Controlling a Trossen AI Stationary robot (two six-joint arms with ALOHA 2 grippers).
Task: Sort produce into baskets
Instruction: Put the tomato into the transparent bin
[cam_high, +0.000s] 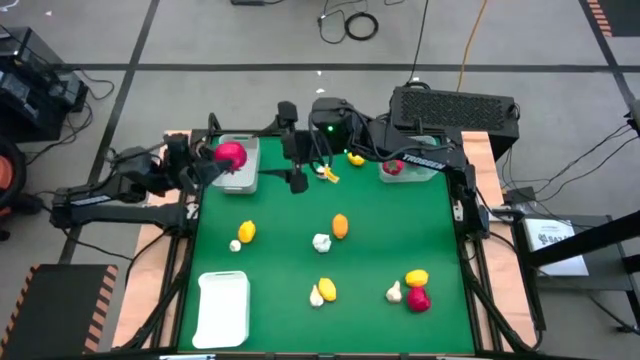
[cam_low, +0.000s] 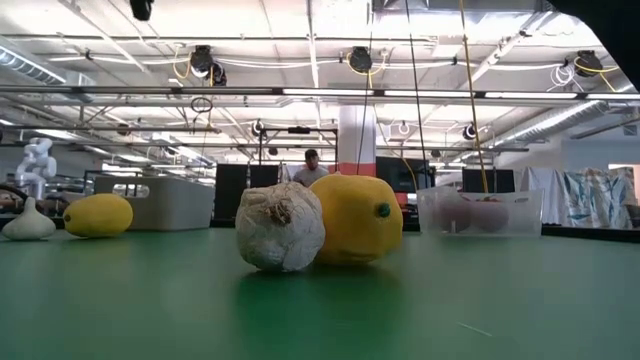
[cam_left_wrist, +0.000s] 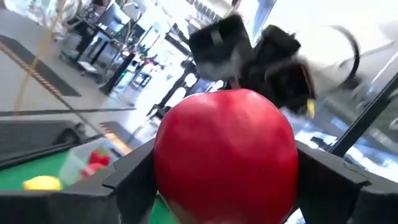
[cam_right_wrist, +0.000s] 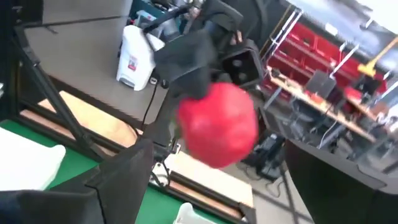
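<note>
My left gripper (cam_high: 222, 160) is shut on a red round fruit (cam_high: 231, 155) above the grey-white bin (cam_high: 243, 178) at the far left of the green table. My right gripper (cam_high: 297, 176) is open and empty just right of that bin. Its wrist view looks at the held red fruit (cam_right_wrist: 217, 124). A clear greenish bin (cam_high: 420, 172) at the far right holds a red fruit (cam_high: 394, 167). A flat white tray (cam_high: 224, 305) lies near the front left. Yellow-orange fruits (cam_high: 340, 226), whitish bulbs (cam_high: 321, 241) and a red fruit (cam_high: 418, 299) lie loose on the table. My left gripper pinches the red fruit's two opposite sides (cam_left_wrist: 163, 163) between its two fingers (cam_left_wrist: 134, 180). The fingers come from the table's left. The fruit fills the gap between them and is lifted clear, above the grey-white bin.
The right arm (cam_high: 430, 158) reaches across the table's far edge toward the left bin. A yellow fruit lies near the far edge. In the low view a bulb (cam_low: 280, 226) and a yellow fruit (cam_low: 358, 218) stand close to the camera. A person stands in the room behind (cam_low: 312, 168).
</note>
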